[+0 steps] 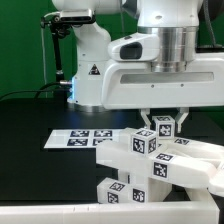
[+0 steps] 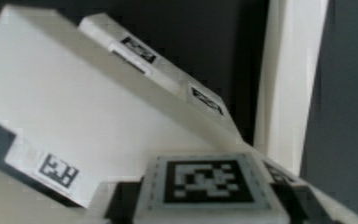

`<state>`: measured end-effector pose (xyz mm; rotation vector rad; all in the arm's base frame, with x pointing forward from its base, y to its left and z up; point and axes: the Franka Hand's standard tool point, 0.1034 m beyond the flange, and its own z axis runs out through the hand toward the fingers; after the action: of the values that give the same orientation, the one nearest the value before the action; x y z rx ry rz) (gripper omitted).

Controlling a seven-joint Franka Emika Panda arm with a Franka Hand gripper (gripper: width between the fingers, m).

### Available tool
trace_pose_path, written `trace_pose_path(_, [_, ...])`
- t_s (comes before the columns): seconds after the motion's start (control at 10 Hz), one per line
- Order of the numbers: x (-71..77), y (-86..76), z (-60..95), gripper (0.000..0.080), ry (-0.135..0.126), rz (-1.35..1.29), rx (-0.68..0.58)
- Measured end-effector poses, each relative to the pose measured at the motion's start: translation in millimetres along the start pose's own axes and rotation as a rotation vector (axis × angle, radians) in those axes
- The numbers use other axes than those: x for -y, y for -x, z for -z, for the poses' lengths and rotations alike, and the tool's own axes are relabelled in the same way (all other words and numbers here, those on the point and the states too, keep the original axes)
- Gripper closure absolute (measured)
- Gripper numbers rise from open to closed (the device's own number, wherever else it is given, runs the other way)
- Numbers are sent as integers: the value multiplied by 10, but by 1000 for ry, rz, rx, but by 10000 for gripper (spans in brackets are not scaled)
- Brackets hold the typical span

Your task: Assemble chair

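My gripper (image 1: 164, 124) hangs over the chair pieces at the exterior view's right. Its jaws are shut on a small white cube-ended piece (image 1: 163, 127) with a black-and-white tag. In the wrist view this tagged cube (image 2: 206, 178) sits between the dark fingers (image 2: 126, 196) of the gripper (image 2: 206, 200). Under it lie more white chair pieces: another tagged cube (image 1: 140, 143), a broad slab (image 1: 192, 166) and tagged blocks (image 1: 112, 190). The slab (image 2: 87, 110) fills much of the wrist view, with tags along its edge. How the held piece meets the pieces below is hidden.
The marker board (image 1: 85, 137) lies flat on the black table at the exterior view's left of the pieces. A white rail (image 1: 90, 212) runs along the front edge. The robot base (image 1: 88, 60) stands behind. A white strip (image 2: 300, 80) shows in the wrist view.
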<state>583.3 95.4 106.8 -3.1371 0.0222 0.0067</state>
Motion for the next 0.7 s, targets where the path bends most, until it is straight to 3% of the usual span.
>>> trace_pose_path(0.5, [12,4,-1,533,-5,-317,3])
trace_pose_path(0.7, [1,0,3,532,-29,-554,11])
